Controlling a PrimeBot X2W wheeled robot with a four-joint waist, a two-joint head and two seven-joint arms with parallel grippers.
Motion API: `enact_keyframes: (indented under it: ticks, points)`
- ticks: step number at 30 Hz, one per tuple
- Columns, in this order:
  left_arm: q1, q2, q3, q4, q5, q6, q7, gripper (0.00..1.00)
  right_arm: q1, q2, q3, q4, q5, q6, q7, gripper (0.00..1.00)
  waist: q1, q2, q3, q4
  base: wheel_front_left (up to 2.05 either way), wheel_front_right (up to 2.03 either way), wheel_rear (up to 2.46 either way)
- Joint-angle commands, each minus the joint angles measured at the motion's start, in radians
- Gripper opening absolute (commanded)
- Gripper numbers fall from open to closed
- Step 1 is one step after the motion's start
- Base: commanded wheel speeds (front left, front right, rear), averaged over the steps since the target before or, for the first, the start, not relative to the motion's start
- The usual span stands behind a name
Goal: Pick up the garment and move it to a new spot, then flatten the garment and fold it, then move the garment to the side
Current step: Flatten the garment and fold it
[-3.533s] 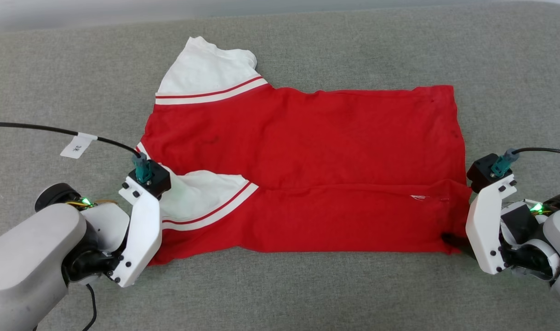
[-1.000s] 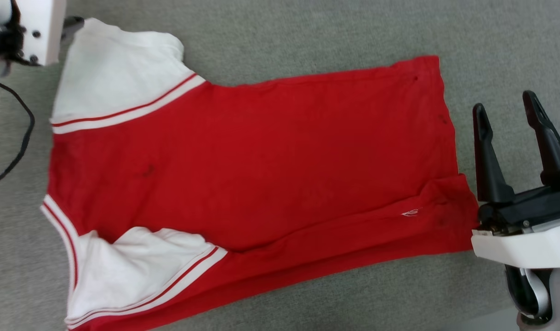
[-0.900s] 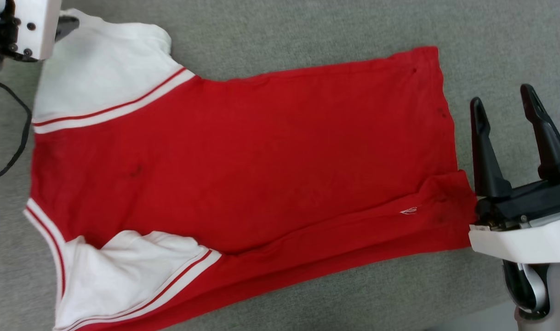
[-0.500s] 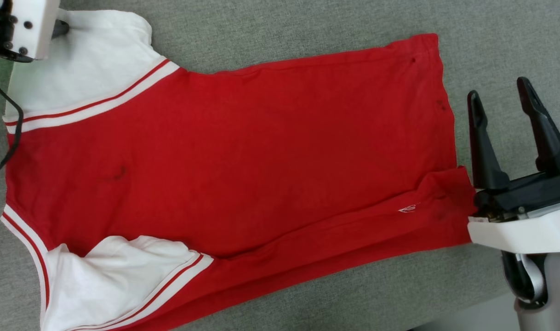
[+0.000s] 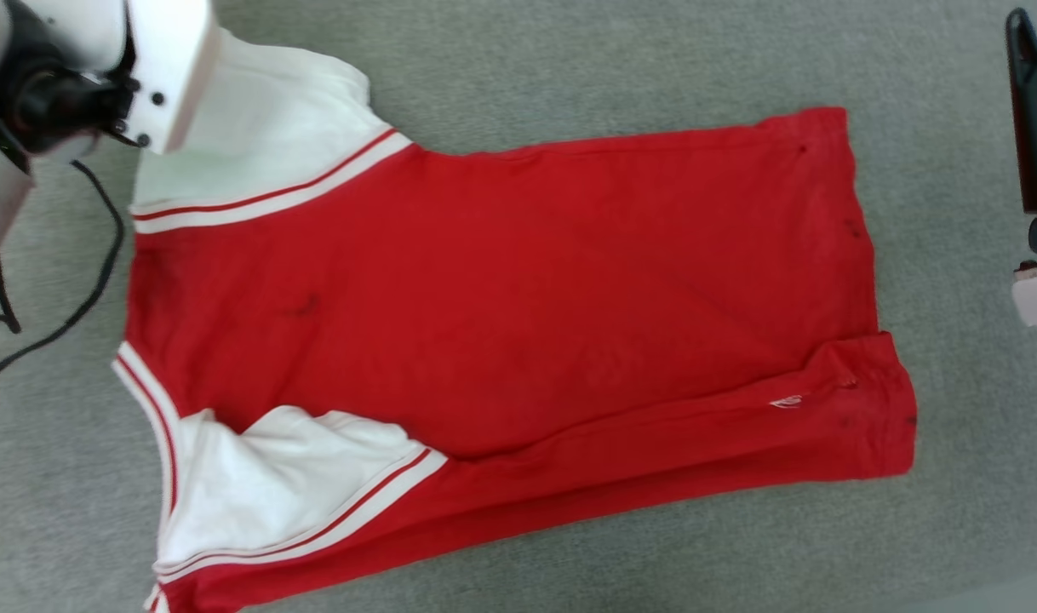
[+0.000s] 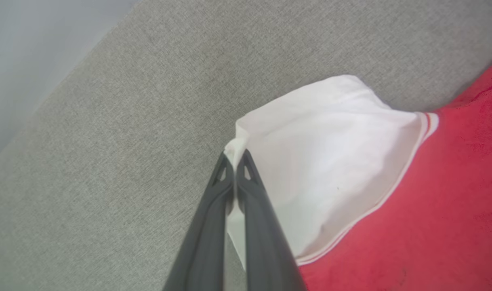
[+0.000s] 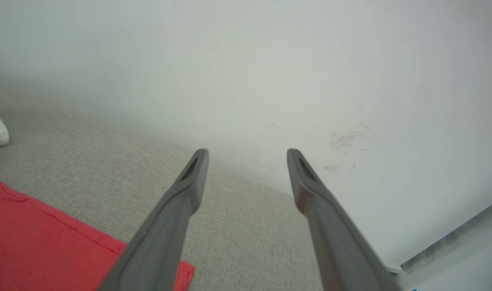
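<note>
The left pincer (image 6: 234, 158) clamped the shirt (image 5: 518, 289) (white sleeve edge); the right pincer (image 7: 247, 159) stood spread, empty.

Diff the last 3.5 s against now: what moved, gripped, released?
The left gripper went from the near sleeve of the red jersey T-shirt to its far white sleeve and is now shut on that sleeve's edge. The right gripper left the near hem corner and is open, off the cloth. Unchanged: shirt spread on the grey fabric surface, near side folded over. Head camera shifted.
</note>
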Motion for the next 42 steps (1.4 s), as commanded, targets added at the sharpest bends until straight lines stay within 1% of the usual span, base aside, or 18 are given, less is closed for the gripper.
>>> enact_keyframes:
  ticks: [1,5,9,10,11,14,16,18,20,23,28,32,34,35,42]
  points:
    - [0.022,-0.01,-0.015,-0.025,-0.006,-0.003,-0.018,0.0,-0.047,-0.059,0.033,0.022,0.032,-0.001,0.085,1.0,-0.0001,0.0,-0.03,0.038,0.0,0.0,0.0]
    - [0.023,-0.021,-0.038,-0.084,-0.023,-0.004,-0.047,0.0,-0.13,-0.188,0.112,0.084,0.138,-0.001,0.299,1.0,-0.0001,0.0,-0.039,0.074,0.0,0.0,0.0]
    - [0.014,-0.017,-0.061,-0.135,-0.033,-0.004,-0.067,0.0,-0.219,-0.311,0.216,0.143,0.293,-0.001,0.539,1.0,-0.0001,0.0,-0.032,0.103,0.0,0.0,0.0]
    - [0.011,-0.018,-0.061,-0.143,-0.036,-0.004,-0.075,0.0,-0.239,-0.33,0.242,0.162,0.346,-0.001,0.604,1.0,-0.0001,0.0,-0.03,0.109,0.0,0.0,0.0]
    - [0.011,-0.018,-0.061,-0.143,-0.036,-0.004,-0.075,0.0,-0.239,-0.33,0.242,0.162,0.346,-0.001,0.604,1.0,-0.0001,0.0,-0.03,0.109,0.0,0.0,0.0]
    - [0.0,-0.024,-0.064,-0.158,-0.046,-0.004,-0.092,0.0,-0.306,-0.378,0.311,0.198,0.48,-0.001,0.793,1.0,-0.0001,0.0,-0.019,0.127,0.0,0.0,0.0]
    - [-0.006,-0.028,-0.071,-0.165,-0.042,-0.004,-0.096,0.0,-0.347,-0.404,0.347,0.224,0.53,-0.001,0.899,1.0,-0.0001,0.0,-0.009,0.138,0.0,0.0,0.0]
    - [-0.015,-0.036,-0.078,-0.174,-0.039,-0.004,-0.104,0.0,-0.379,-0.406,0.377,0.255,0.568,-0.001,0.981,1.0,-0.0001,0.0,0.001,0.149,0.0,0.0,0.0]
    - [-0.027,-0.045,-0.083,-0.181,-0.039,-0.004,-0.11,0.0,-0.402,-0.394,0.386,0.299,0.593,-0.001,1.047,1.0,-0.0001,0.0,0.012,0.162,0.0,0.0,0.0]
    - [-0.042,-0.052,-0.096,-0.196,-0.036,-0.004,-0.115,0.0,-0.434,-0.371,0.39,0.356,0.601,-0.001,1.082,1.0,-0.0001,0.0,0.032,0.18,0.0,0.0,0.0]
    - [-0.067,-0.061,-0.11,-0.213,-0.034,-0.004,-0.128,0.0,-0.428,-0.331,0.419,0.433,0.588,-0.001,1.081,1.0,-0.0001,0.0,0.063,0.205,0.0,0.0,0.0]
    - [-0.068,-0.054,-0.128,-0.218,-0.036,-0.004,-0.14,0.0,-0.364,-0.276,0.493,0.472,0.602,0.0,1.039,1.0,-0.0001,0.0,0.075,0.21,0.0,0.0,0.0]
    - [-0.067,-0.047,-0.136,-0.219,-0.042,-0.004,-0.145,0.0,-0.336,-0.265,0.536,0.487,0.613,0.001,1.031,1.0,-0.0001,0.0,0.076,0.209,0.0,0.0,0.0]
    - [-0.066,-0.041,-0.139,-0.216,-0.043,-0.004,-0.148,0.0,-0.333,-0.264,0.555,0.488,0.615,0.003,1.023,0.0,-0.0001,0.0,0.074,0.205,0.0,0.0,0.0]
    - [-0.044,-0.038,-0.154,-0.189,-0.059,-0.004,-0.189,0.0,-0.412,-0.287,0.558,0.501,0.618,0.001,0.871,0.0,-0.0001,0.0,0.014,0.197,0.0,0.0,0.0]
